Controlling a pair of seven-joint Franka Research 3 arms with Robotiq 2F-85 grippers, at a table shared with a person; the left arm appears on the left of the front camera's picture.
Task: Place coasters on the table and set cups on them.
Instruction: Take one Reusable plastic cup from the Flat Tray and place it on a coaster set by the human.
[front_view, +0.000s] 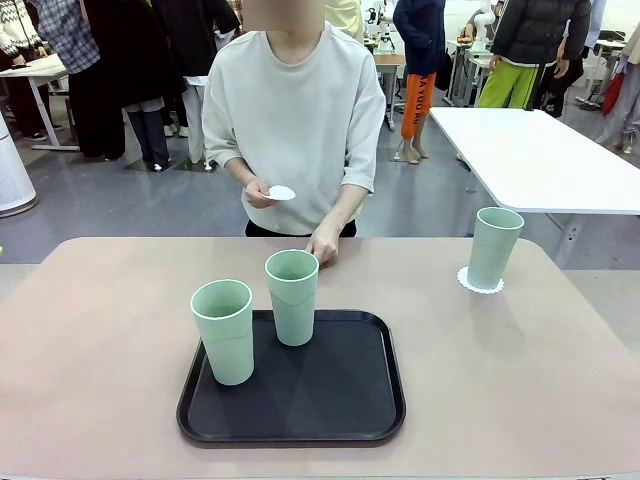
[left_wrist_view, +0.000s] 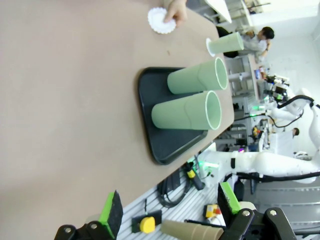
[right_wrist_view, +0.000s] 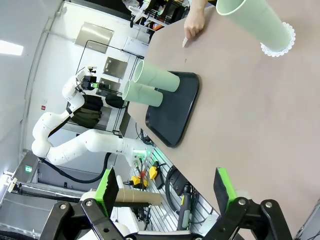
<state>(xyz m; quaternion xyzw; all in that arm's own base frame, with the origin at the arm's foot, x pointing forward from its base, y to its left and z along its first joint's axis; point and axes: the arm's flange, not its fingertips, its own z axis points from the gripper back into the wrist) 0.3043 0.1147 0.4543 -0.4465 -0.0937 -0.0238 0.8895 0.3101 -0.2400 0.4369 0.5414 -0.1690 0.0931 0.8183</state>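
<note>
While the person's hand (front_view: 257, 193) pinches a doily coaster (front_view: 282, 193), front view shows me a near tumbler (front_view: 223, 335) and a far tumbler (front_view: 292, 300) upright on the black tray (front_view: 300, 425), and a third tumbler (front_view: 494, 247) on its coaster (front_view: 480, 282), table (front_view: 100, 330) right.

Left wrist: left gripper (left_wrist_view: 169, 197) spread apart, empty; the person's hand (left_wrist_view: 175, 9) holds the same coaster (left_wrist_view: 159, 22) above the table.

Right wrist: right gripper (right_wrist_view: 166, 176) spread apart, empty.

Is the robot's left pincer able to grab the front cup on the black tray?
Probably yes. The left pincer is open and holds nothing, the front cup stands upright at the left side of the tray with bare table beside it, and the person's hand rests at the far edge.
</note>
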